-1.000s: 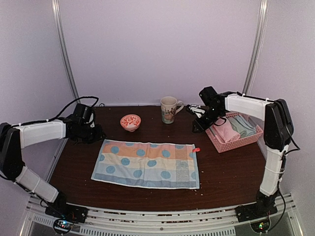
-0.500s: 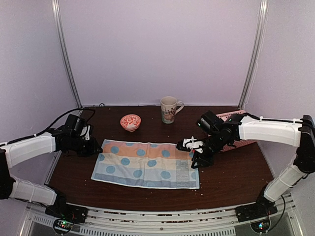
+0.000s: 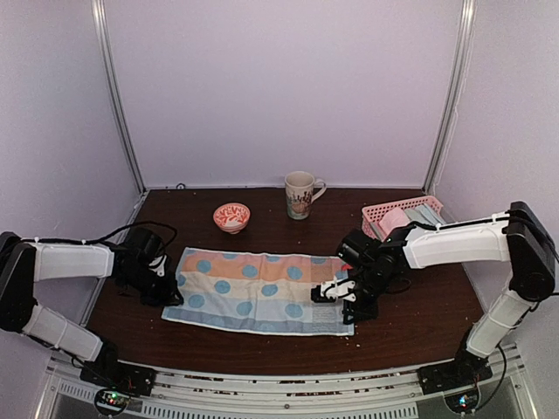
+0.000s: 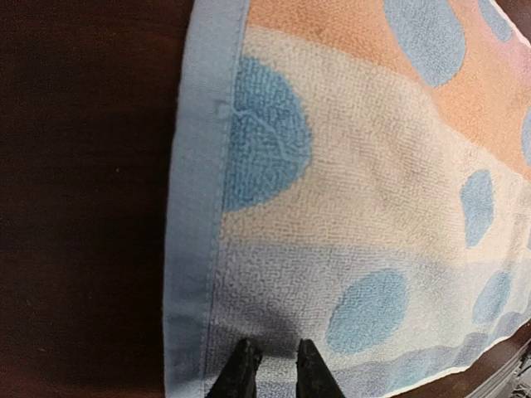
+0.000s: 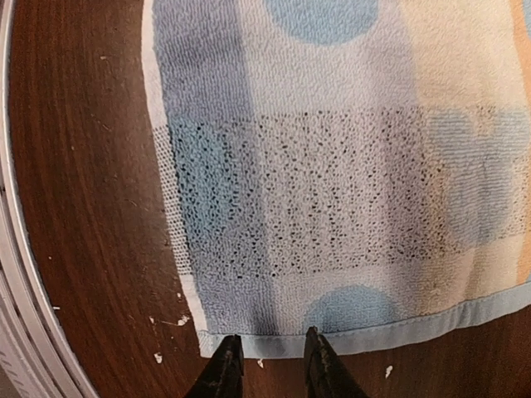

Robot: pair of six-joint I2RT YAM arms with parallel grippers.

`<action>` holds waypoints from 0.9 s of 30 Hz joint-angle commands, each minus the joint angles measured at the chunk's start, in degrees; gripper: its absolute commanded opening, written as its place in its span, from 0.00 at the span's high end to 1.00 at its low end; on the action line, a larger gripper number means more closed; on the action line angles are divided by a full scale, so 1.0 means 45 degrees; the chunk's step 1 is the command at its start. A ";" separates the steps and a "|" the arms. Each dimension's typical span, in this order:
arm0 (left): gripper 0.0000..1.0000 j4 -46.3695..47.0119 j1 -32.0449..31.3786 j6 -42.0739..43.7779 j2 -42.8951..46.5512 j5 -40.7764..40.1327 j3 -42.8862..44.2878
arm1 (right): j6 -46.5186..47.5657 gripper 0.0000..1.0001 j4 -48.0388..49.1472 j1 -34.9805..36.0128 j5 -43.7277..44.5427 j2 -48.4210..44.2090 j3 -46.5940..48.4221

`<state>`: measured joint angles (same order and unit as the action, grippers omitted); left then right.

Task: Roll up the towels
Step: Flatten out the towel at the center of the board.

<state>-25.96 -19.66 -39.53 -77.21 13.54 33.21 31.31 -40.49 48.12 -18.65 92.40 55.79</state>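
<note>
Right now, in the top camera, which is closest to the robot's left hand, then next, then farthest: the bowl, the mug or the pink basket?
1. The bowl, behind the left hand, left of centre.
2. The mug, at the back, in the middle.
3. The pink basket, far over on the right side.

Towel [image 3: 262,292]: orange, cream, pale-blue bands; blue dots.

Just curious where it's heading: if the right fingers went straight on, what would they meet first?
The towel: its blue hem lies right ahead of the right fingers. Depth is unclear, so they may touch the table just before it.
</note>
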 commanded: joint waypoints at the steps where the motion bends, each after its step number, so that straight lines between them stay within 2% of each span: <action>1: 0.82 -0.0507 -0.0393 -0.0609 -0.0040 0.0235 -0.0558 | 0.0145 0.74 0.0469 0.0088 0.1173 0.0301 -0.0504; 6: 0.82 -0.1154 -0.0829 -0.1309 0.0771 -0.0108 -0.1084 | 0.0519 0.75 0.0713 0.0042 0.2023 0.0243 -0.1319; 13: 0.82 -0.3127 -0.1757 -0.2180 0.2194 -0.1007 -0.1150 | 0.1034 0.77 0.0193 -0.0023 0.2568 0.0115 -0.1835; 16: 0.83 -0.3402 -0.1822 -0.2506 0.2978 -0.0960 -0.1522 | 0.1333 0.77 -0.0150 -0.0055 0.2791 -0.0130 -0.1897; 20: 0.83 -0.3567 -0.2005 -0.2744 0.2995 -0.1264 -0.1453 | 0.1785 0.77 -0.0489 -0.0181 0.3318 -0.0317 -0.1832; 24: 0.79 -0.3544 -0.2040 -0.2051 0.2909 -0.0912 -0.0973 | 0.1907 0.74 -0.1254 -0.0233 0.2678 -0.0406 -0.1345; 27: 0.73 -0.4241 -0.2047 -0.1207 0.3286 -0.1415 0.0616 | 0.1983 0.66 -0.2194 -0.0223 0.1547 -0.0892 -0.0739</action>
<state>-41.15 -28.60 -49.15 -63.83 9.65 28.56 38.89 -41.52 47.59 -8.84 90.83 49.91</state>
